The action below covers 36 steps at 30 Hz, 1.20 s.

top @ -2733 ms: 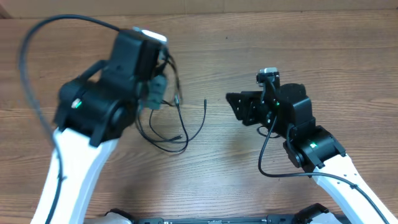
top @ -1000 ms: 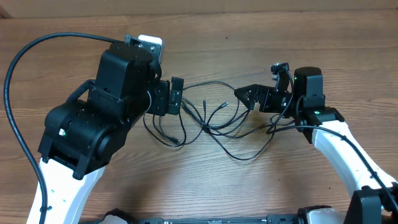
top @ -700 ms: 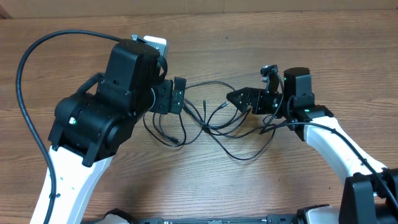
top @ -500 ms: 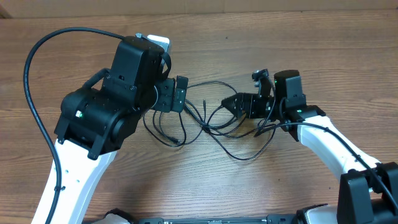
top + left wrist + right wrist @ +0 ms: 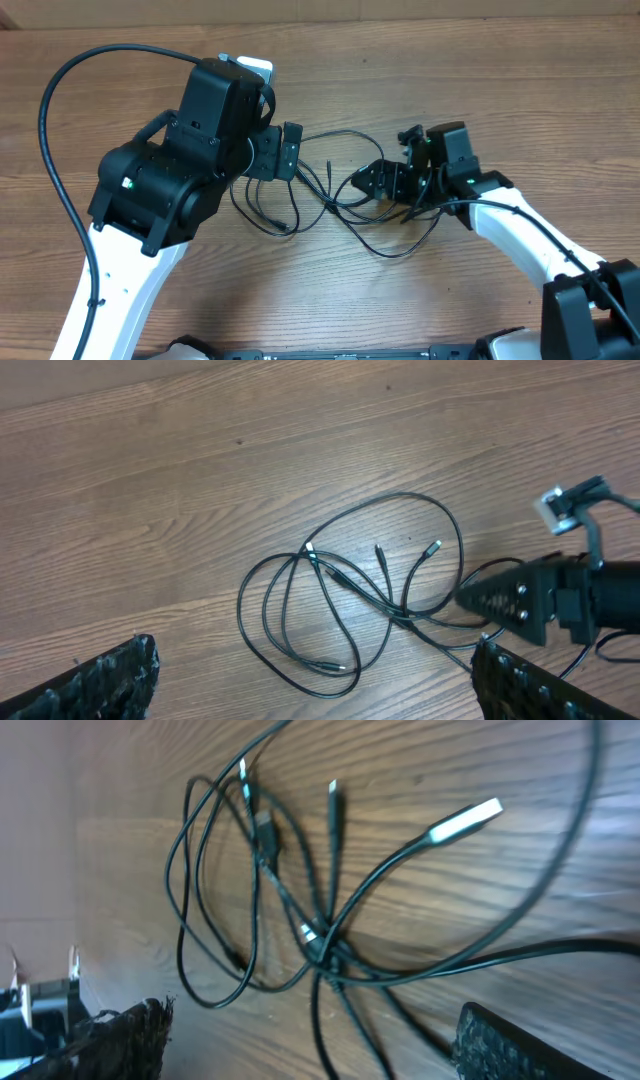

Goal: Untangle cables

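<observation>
Right gripper (image 5: 368, 182) gapes over cables (image 5: 322, 952) on wooden table (image 5: 480, 70).

Thin black cables (image 5: 321, 950) in loose tangle on wooden table (image 5: 470, 750) — several strands cross at one knot near middle. Silver plug (image 5: 468, 821) lies upper right; two smaller plug tips (image 5: 332, 788) point up, left of it. Right gripper (image 5: 312, 1030) spread wide — dark finger (image 5: 125, 1038) in each lower corner, nothing pinched.
</observation>
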{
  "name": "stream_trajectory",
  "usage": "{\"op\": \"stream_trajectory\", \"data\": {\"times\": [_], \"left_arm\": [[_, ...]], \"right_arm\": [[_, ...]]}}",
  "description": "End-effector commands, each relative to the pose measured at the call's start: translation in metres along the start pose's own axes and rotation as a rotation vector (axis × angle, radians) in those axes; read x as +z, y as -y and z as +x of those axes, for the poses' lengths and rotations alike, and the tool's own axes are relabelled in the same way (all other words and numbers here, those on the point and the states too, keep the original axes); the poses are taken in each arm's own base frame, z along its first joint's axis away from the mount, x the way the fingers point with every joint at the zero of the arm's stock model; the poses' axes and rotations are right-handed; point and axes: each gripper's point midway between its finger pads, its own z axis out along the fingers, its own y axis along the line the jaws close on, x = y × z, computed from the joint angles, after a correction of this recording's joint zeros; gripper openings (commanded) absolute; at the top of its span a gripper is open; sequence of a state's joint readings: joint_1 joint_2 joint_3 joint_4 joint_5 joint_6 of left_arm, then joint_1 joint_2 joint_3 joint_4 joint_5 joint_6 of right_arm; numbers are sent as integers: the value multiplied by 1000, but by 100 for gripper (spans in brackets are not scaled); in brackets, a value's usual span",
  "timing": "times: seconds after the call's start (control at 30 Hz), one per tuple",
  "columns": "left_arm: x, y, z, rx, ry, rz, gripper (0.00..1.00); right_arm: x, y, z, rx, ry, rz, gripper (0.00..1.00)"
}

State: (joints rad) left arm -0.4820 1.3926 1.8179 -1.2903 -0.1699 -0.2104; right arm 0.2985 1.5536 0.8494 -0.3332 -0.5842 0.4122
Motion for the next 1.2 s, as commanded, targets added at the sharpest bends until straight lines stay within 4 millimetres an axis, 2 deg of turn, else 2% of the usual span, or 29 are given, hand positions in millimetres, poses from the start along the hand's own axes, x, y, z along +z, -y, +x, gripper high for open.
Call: {"op": "stream_trajectory", "data": {"times": [0.0, 0.13, 0.27, 0.47, 0.57, 0.77, 0.83, 0.97, 1.17], "left_arm": [[0, -5, -2, -12, 7, -23, 99], [0, -5, -2, -12, 7, -23, 99], [0, -5, -2, -12, 7, -23, 100], [0, -5, -2, -12, 7, -23, 100], [0, -5, -2, -12, 7, -23, 99], [0, -5, -2, -12, 7, -23, 100], [0, -5, -2, -12, 7, -23, 100], [0, -5, -2, -12, 7, -23, 99], [0, -5, -2, -12, 7, -23, 99]], "right_arm": [[7, -5, 2, 14, -5, 25, 90], [13, 3, 11, 67, -1, 125, 90], [16, 0, 15, 126, -5, 131, 90], [20, 3, 20, 324, 20, 167, 91], [23, 10, 23, 408, 56, 213, 95], [33, -1, 29, 430, 74, 206, 93], [33, 3, 35, 443, 75, 242, 87], [33, 14, 39, 503, 124, 324, 86], [39, 10, 35, 547, 166, 313, 86]]}}
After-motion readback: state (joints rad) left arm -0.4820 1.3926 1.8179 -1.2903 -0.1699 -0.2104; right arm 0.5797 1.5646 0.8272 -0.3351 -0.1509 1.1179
